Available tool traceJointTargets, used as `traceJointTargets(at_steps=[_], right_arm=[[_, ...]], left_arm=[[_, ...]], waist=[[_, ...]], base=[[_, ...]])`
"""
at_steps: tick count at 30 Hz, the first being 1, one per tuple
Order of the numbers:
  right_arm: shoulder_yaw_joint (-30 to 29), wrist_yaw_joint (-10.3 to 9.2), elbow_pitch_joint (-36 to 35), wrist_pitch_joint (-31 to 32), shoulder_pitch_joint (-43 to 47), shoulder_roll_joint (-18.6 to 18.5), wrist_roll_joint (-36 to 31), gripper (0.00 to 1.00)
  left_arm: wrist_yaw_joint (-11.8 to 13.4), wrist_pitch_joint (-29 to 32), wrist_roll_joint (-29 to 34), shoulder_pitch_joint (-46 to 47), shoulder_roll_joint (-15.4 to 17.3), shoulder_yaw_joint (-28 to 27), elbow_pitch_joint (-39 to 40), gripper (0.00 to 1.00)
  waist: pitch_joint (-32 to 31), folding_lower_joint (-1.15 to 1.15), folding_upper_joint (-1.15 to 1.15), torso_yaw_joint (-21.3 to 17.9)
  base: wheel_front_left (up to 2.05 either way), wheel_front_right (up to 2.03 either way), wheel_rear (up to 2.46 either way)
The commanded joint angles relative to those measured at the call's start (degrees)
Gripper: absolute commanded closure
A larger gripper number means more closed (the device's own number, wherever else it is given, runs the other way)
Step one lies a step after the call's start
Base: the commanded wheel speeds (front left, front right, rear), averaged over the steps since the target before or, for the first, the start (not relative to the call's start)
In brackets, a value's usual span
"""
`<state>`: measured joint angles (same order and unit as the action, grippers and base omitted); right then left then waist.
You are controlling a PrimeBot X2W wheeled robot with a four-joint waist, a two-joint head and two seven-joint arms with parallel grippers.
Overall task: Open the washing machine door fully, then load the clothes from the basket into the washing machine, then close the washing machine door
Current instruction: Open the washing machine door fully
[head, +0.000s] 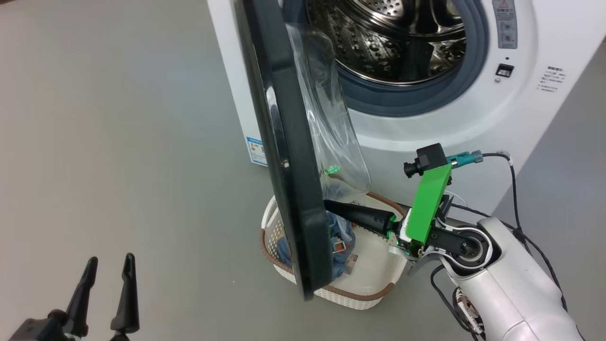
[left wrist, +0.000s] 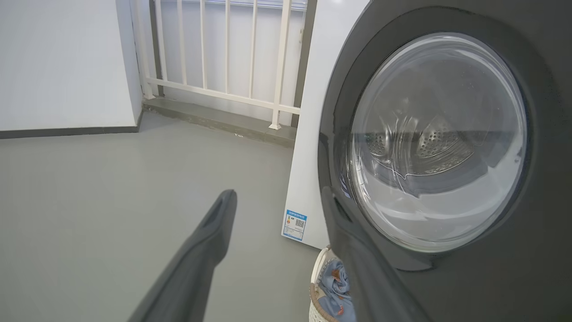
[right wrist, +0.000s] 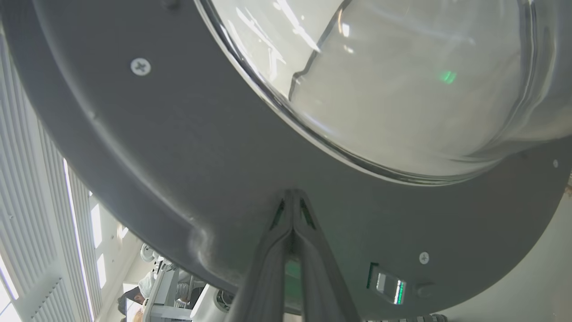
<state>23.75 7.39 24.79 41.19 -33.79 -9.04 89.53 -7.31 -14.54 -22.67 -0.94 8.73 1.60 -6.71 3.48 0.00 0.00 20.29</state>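
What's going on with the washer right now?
The door stands partly open, edge-on to the head camera. The right fingers, shut together, have their tips against the door's inner face below the glass, apparently pushing it wider. The left fingers hang open off to the left, touching nothing. The clothes lie in the basket on the floor under the door; loading has not begun.
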Motion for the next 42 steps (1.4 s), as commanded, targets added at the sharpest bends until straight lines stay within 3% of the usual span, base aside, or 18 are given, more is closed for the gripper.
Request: traceJointTargets(at_steps=[1, 19, 35, 38, 39, 40, 42], right_arm=[[1.31, 0.1, -2.03, 0.18, 0.41, 1.91, 0.69, 1.0], [2.69, 0.1, -1.25, 0.67, -0.04, 3.66, 0.63, 1.0], [2.51, 0.1, -2.17, 0.43, 0.2, 3.41, 0.11, 1.0], [2.25, 0.1, -2.95, 0.02, 0.11, 3.4, 0.03, 0.53], [2.16, 0.1, -3.24, -0.15, 0.12, 3.36, -0.03, 0.24], [2.12, 0.1, -3.53, -0.29, 0.16, 3.31, -0.13, 0.0], [2.05, 0.1, -4.16, -0.54, 0.31, 3.21, -0.27, 0.0]], left_arm=[[-0.18, -0.46, 0.64, 1.26, 1.31, -2.19, 1.0, 0.0], [-0.18, -0.46, 0.6, 1.45, 1.28, -2.41, 0.49, 0.0], [-0.18, -0.46, 0.61, 1.07, 1.54, -2.98, 0.68, 0.0], [-0.18, -0.46, 0.66, 1.02, 1.54, -2.98, 0.81, 0.0], [-0.18, -0.46, 0.69, 0.98, 1.53, -2.94, 0.88, 0.0], [-0.18, -0.46, 0.7, 0.93, 1.53, -2.89, 0.96, 0.0], [-0.18, -0.46, 0.76, 0.86, 1.53, -2.9, 1.04, 0.0]], waist=[[-0.27, 0.0, 0.0, 1.01], [-0.47, 0.0, 0.0, 3.61], [-0.66, 0.0, 0.0, 0.01], [-0.69, 0.0, 0.0, -1.34], [-0.73, 0.0, 0.0, -1.82], [-0.78, 0.0, 0.0, -2.31], [-0.89, 0.0, 0.0, -3.33]], base=[[0.0, 0.0, 0.0], [0.0, 0.0, 0.0], [0.0, 0.0, 0.0], [0.0, 0.0, 0.0], [0.0, 0.0, 0.0], [0.0, 0.0, 0.0], [0.0, 0.0, 0.0]])
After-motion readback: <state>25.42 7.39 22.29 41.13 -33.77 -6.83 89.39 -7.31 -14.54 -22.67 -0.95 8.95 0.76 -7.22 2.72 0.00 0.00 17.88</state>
